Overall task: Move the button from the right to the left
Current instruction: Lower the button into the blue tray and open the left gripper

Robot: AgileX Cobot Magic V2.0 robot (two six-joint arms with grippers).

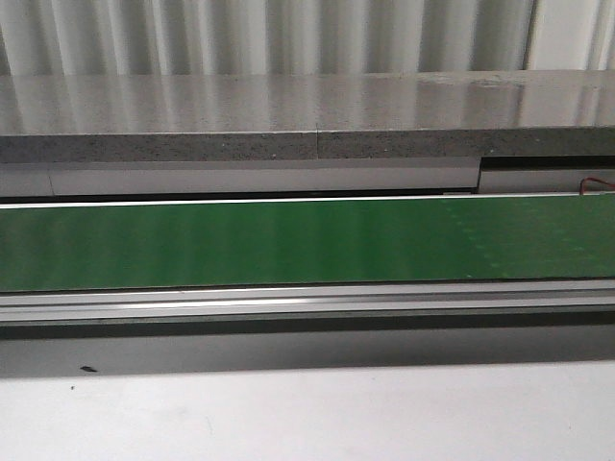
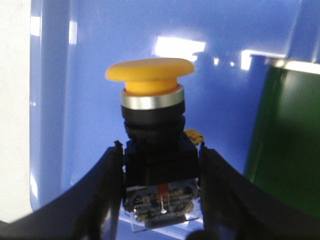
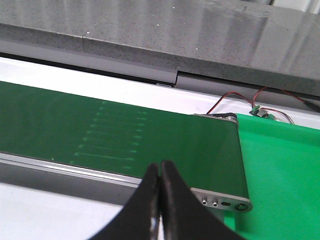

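Note:
The button (image 2: 151, 107) has a round yellow mushroom cap, a silver ring, a black collar and a boxy block with metal screws. It shows only in the left wrist view. My left gripper (image 2: 161, 172) is shut on its block, one black finger on each side, and holds it in front of a blue bin (image 2: 80, 100). My right gripper (image 3: 160, 172) is shut and empty above the near edge of the green conveyor belt (image 3: 125, 137). Neither gripper nor the button shows in the front view.
The green belt (image 1: 307, 240) runs across the front view behind a metal rail (image 1: 307, 305), with a grey stone ledge (image 1: 307, 110) beyond. A bright green mat (image 3: 285, 165) and red and black wires (image 3: 240, 97) lie past the belt's end.

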